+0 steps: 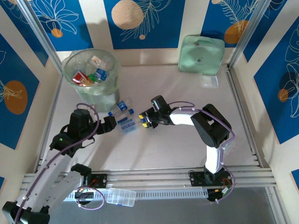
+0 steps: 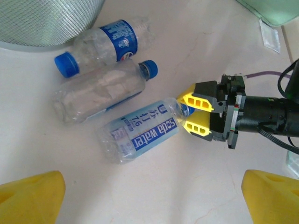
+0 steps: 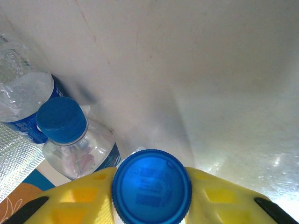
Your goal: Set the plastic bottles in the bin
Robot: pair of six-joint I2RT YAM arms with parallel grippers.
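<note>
One soda-water bottle [image 2: 140, 133], neck tight in right pincer [image 2: 185, 112]; left pincer [image 2: 152, 198] wide apart, empty

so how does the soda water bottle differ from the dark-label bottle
The soda water bottle has a pale blue label; the dark-label bottle a deep blue one. The soda water bottle's cap sits in the right hand; the dark-label bottle lies untouched, nearer the bin. Both are clear, crushed, blue-capped, lying on their sides.
</note>
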